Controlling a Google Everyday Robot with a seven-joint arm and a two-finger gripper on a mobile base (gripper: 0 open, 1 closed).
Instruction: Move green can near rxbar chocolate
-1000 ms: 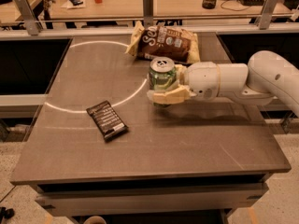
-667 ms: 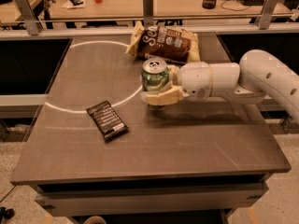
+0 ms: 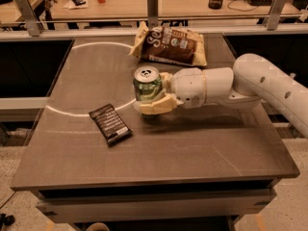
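The green can [image 3: 146, 84] stands upright near the middle of the table, silver top and pull tab showing. My gripper [image 3: 153, 96] reaches in from the right and is shut on the can, its cream fingers [image 3: 156, 107] wrapped around the can's lower body. The rxbar chocolate [image 3: 110, 124], a flat black-brown wrapper with white lettering, lies on the table to the can's lower left, a short gap away. The can's base is hidden by the fingers, so I cannot tell whether it touches the table.
A large brown-and-cream chip bag [image 3: 169, 45] lies behind the can at the table's back. The white arm [image 3: 250, 83] stretches across the right side. A pale ring mark [image 3: 72, 110] curves over the table's left half. A bench with clutter stands behind.
The gripper has carried the green can leftward, closer to the rxbar chocolate. The bar and the chip bag have not moved.
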